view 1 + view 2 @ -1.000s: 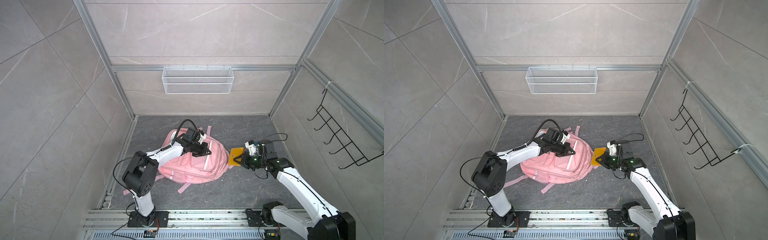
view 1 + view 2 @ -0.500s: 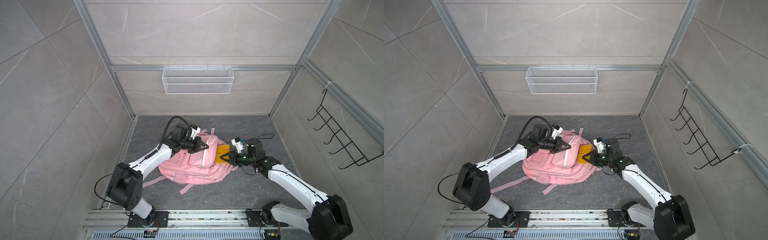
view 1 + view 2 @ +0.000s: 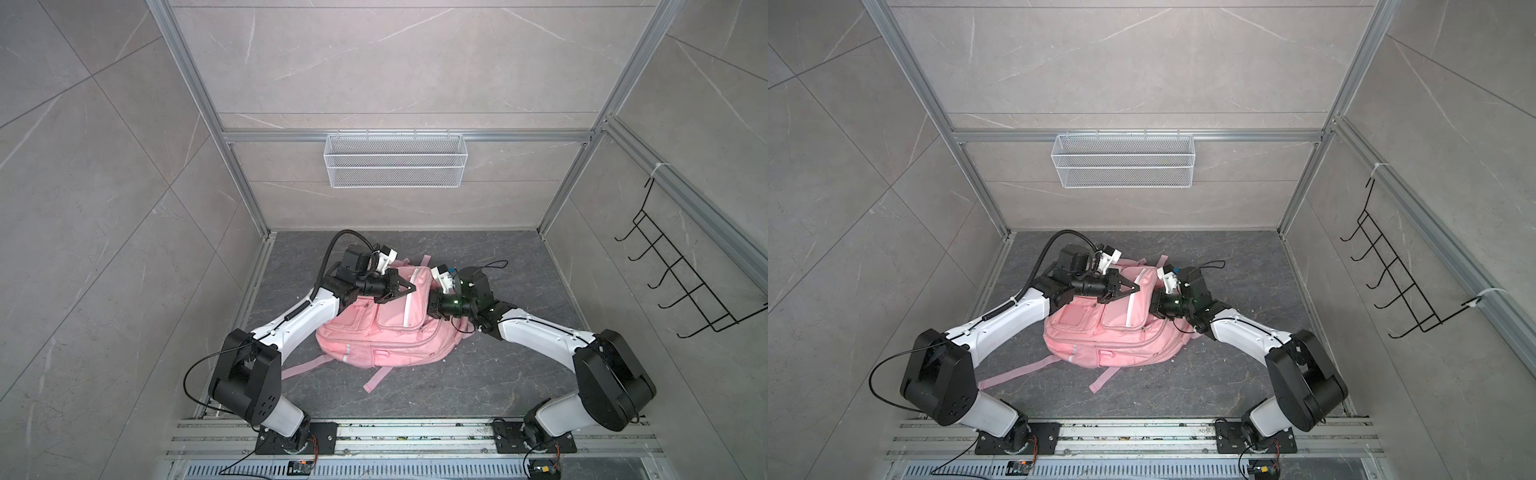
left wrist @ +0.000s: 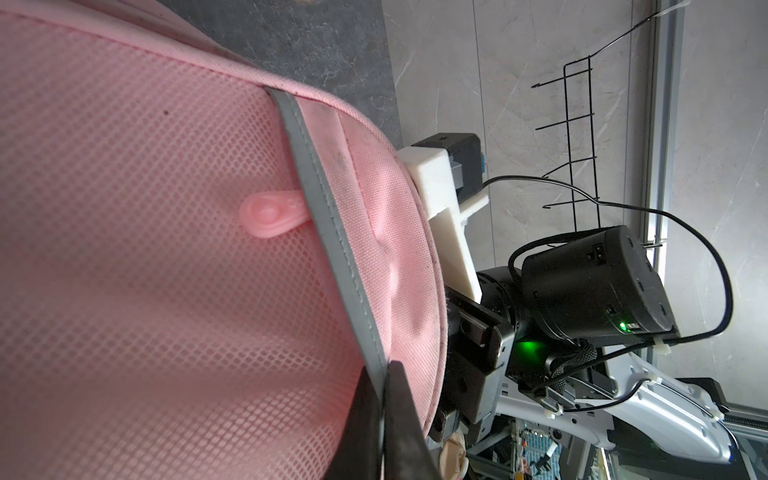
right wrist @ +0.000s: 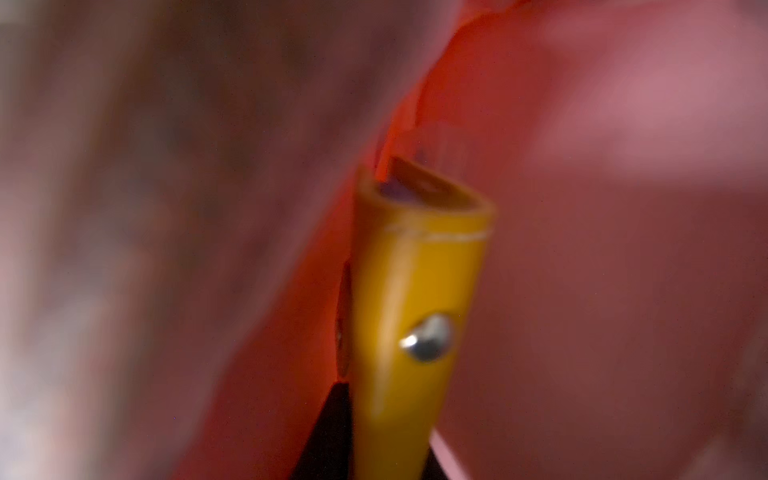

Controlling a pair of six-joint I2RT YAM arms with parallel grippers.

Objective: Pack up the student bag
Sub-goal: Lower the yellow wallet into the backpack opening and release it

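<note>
Right wrist blurred: right gripper (image 5: 386, 444) state unclear; left gripper (image 4: 384, 376) pinching student bag (image 4: 145, 257).

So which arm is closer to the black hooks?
Right. The right tool reaches into the bag on the side toward the hooks; the left tool pinches the bag farther from them.

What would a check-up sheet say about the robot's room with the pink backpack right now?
Surface: dark grey floor, backpack lying on it.
Job's things: pink backpack lies flat, straps trailing; yellow flat item with a metal stud sits inside it.
Clutter: nothing seen.
Grippers: left gripper shut on the backpack's grey reflective stripe; right gripper reaches inside, yellow flat item between its fingers, grip unclear.
Cables: black cable loops above the left arm; thin black wire at the right wrist.
Surroundings: white wire basket on back wall; black hook rack on right wall.
</note>
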